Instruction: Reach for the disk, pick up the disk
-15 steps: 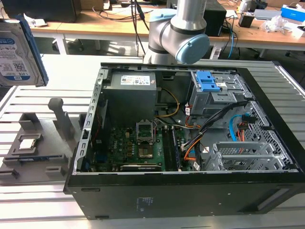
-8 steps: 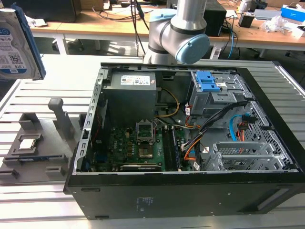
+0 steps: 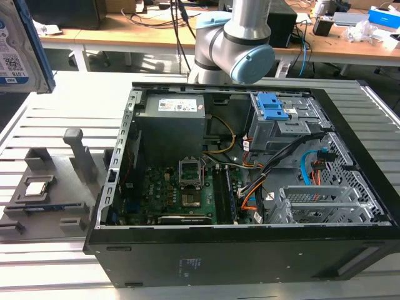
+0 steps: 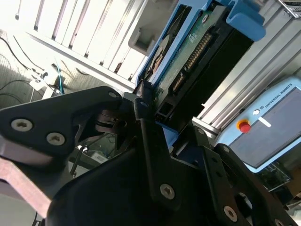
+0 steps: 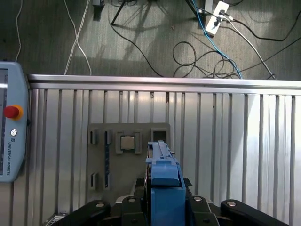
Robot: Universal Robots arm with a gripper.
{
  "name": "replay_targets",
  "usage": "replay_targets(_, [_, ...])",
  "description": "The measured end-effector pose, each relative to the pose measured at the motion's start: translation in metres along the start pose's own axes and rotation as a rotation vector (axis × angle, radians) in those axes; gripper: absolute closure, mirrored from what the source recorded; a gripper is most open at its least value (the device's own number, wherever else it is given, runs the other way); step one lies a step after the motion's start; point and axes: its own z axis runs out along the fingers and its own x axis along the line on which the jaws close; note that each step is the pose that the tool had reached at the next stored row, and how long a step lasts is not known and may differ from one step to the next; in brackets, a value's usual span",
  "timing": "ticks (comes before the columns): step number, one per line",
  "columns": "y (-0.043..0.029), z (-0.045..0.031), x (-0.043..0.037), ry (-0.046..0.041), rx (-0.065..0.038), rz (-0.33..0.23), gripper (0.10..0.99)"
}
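Currently the disk (image 4: 197, 52) is already in the tool (image 4: 149, 106), not apart from it. In the second wrist view the black fingers (image 4: 143, 117) are clenched on one end of the drive, and its long axis runs straight out from them. In the first wrist view the disk (image 5: 165, 174) shows edge-on between the tool's two sides.

Position: airborne, clear of the slatted counter (image 5: 235, 141). Beyond it on the counter lies the grey fixture (image 5: 141, 129) with the small square processor chip (image 5: 127, 142) seated in one pocket. In the exterior view the disk (image 3: 17, 47) is at the exterior view's far left, close to the lens and well apart from the open computer case (image 3: 250, 250).

Appearance:
- flat, rectangular metal body
- green circuit board with a connector row on the face seen in the second wrist view
- white and blue label on the face seen in the exterior view
- blue plastic bracket along the side

Judgement: reach done, grasp made, drive is off any support.
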Motion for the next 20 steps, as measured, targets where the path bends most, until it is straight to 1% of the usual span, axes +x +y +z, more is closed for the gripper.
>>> replay_targets(2, [0.0001,-0.0026,0.0001,0.0006,0.0,0.0,0.722])
replay_targets(7, [0.0,-0.0028,0.0001,0.0007,0.0,0.0,0.722])
replay_targets(9, [-0.0022,-0.003,0.0001,0.0007,0.0,0.0,0.722])
replay_targets(13, [-0.014,-0.0034,0.0004,0.0007,0.0,0.0,0.722])
replay_targets(15, [-0.0264,-0.0038,0.0004,0.0007,0.0,0.0,0.722])
replay_targets(17, [-0.0346,-0.0042,0.0003,0.0006,0.0,0.0,0.722])
replay_targets(18, [-0.042,-0.0044,0.0002,0.0006,-0.001,0.0,0.722])
replay_targets(19, [-0.0468,-0.0047,0.0002,0.0006,-0.001,0.0,0.722])
replay_targets(20, [-0.0491,-0.0048,0.0003,0.0006,-0.001,0.0,0.722])
